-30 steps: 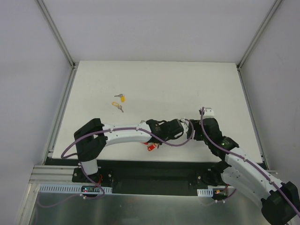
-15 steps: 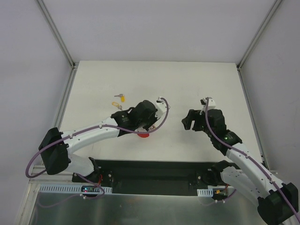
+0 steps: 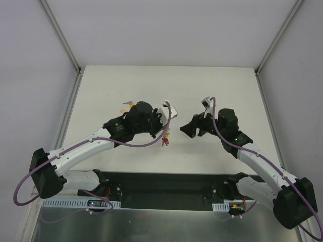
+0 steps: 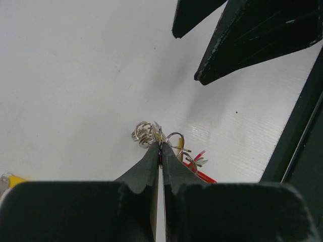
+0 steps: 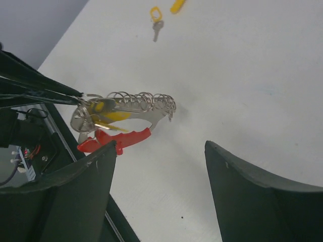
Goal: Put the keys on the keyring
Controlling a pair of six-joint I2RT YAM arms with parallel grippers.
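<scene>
Red-clipped coiled-wire keyring, yellow-headed keys

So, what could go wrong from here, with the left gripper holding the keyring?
1. The left gripper pinches the keyring only by thin wire at its very tips; it may slip or swing if the open right gripper bumps it.
2. Two keys lie far off on the table, partly hidden behind the left arm in the top view, so reaching them could be awkward.
</scene>
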